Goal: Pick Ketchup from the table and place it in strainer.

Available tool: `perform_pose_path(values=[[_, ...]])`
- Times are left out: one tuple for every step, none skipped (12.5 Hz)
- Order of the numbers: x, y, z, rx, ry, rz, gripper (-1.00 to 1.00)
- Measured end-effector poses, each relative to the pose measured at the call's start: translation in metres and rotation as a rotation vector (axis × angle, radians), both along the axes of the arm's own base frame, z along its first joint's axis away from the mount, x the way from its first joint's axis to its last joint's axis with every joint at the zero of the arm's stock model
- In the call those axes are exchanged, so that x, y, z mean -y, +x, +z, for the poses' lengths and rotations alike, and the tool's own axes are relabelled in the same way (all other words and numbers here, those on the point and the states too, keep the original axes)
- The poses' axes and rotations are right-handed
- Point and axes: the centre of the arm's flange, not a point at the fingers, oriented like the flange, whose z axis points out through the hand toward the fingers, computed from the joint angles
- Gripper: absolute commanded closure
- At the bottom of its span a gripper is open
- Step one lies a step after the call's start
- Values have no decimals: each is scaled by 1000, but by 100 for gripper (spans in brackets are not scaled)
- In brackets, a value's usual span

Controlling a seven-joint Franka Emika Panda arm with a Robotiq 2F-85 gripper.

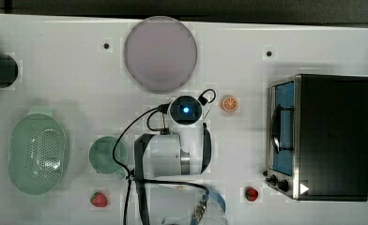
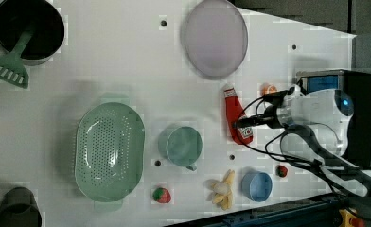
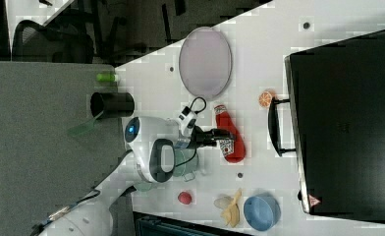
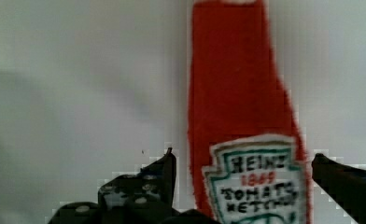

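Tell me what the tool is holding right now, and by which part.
Nothing is held. The tool is open, its fingers on either side of the labelled body of the ketchup bottle, not closed on it.

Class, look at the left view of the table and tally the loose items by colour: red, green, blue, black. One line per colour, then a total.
Red: 3, ketchup, strawberry, small round fruit
Green: 3, strainer, cup, slotted spatula
Blue: 1, bowl
Black: 2, pot, round item at bottom left
Total: 9
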Motion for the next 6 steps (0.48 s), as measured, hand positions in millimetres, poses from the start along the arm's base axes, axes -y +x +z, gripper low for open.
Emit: perform_pose_path(values=[[-2,-7,-10,-12,2,3,-93],[-2,-12,-18,-13,6,0,-69],[-2,-16,-23,-21,6,-2,-43],[-1,-16,-25,-20,5,-3,-24],[-1,-15,-24,-14,4,2,-24],[0,-13,-20,-3,7,-5,-24]])
